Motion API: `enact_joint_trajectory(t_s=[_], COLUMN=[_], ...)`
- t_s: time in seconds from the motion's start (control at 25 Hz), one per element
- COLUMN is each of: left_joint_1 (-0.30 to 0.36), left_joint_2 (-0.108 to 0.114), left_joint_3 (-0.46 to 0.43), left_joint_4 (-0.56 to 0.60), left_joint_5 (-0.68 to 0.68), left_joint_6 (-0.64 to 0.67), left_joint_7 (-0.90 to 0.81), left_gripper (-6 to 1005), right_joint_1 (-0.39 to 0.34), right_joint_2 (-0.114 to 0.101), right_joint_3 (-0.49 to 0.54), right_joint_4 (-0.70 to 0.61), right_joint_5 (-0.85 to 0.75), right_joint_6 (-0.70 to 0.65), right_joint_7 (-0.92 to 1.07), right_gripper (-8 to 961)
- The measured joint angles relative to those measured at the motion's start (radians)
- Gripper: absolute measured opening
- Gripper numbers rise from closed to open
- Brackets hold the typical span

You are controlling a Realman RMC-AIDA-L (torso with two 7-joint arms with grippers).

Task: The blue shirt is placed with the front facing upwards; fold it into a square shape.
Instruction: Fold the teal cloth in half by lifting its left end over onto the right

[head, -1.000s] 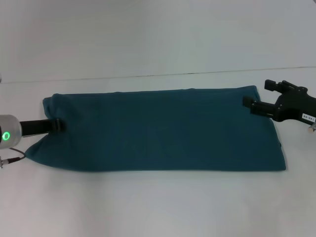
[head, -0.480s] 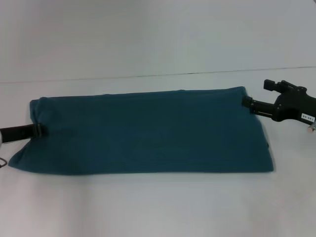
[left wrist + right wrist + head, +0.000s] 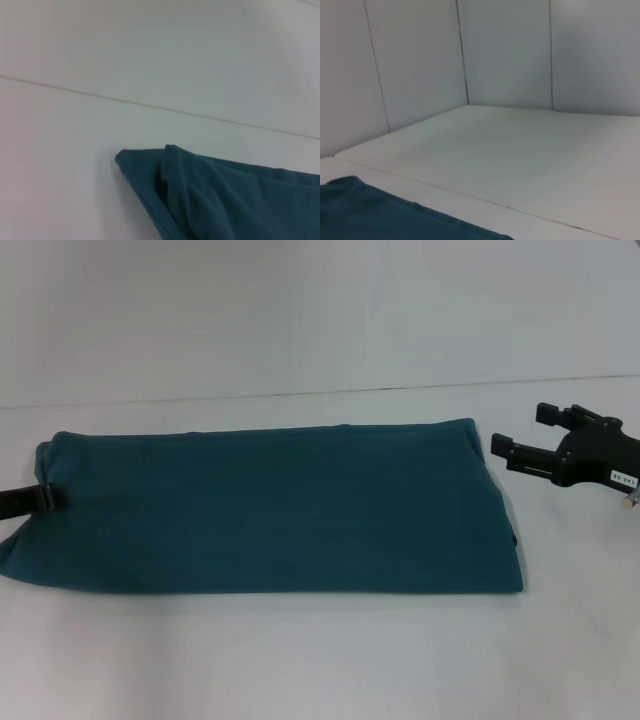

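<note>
The blue shirt (image 3: 270, 505) lies on the white table as a long, flat band folded lengthwise; no lettering or neck label shows. My left gripper (image 3: 42, 499) reaches in from the head view's left edge and is shut on the shirt's left end. The left wrist view shows that bunched end (image 3: 210, 195). My right gripper (image 3: 520, 430) is open and empty, just off the shirt's far right corner, apart from the cloth. The right wrist view shows an edge of the shirt (image 3: 375, 215).
The white table (image 3: 320, 660) stretches in front of and behind the shirt. A seam line (image 3: 300, 395) crosses the table behind the shirt. Pale wall panels (image 3: 510, 50) stand beyond the table.
The left gripper has pulled the shirt leftward across the table. The shirt's right end has slid away from the right gripper, which has not moved.
</note>
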Motion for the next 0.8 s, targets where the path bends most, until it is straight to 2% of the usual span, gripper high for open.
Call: enact_joint_trajectory(t_s=[0.12,0.28,0.64,0.8], left_joint_1=[0.001,0.001,-0.014,-0.034], left_joint_2=[-0.002,-0.026,-0.047,-0.068], left_joint_3=[-0.001,0.0,0.007,0.01], left_joint_4=[0.01,0.053,0.106,0.11], left_joint_5=[-0.002,-0.048,-0.199,-0.217], left_joint_6=[0.007,0.037,0.145,0.158], left_joint_7=[0.0,0.009,0.01,0.013], left_gripper=[67,66,66,65], right_joint_1=[-0.003,-0.011,-0.031,-0.047], right_joint_2=[0.0,-0.003,-0.005,-0.003], right_joint_3=[0.0,0.018,0.07,0.096], right_joint_4=[-0.004,-0.008,-0.026,-0.044], right_joint_5=[0.0,0.001,0.001,0.001], right_joint_6=[0.014,0.024,0.017,0.012], right_joint_7=[-0.001,-0.005,-0.014,-0.014], right_gripper=[941,941,942,942])
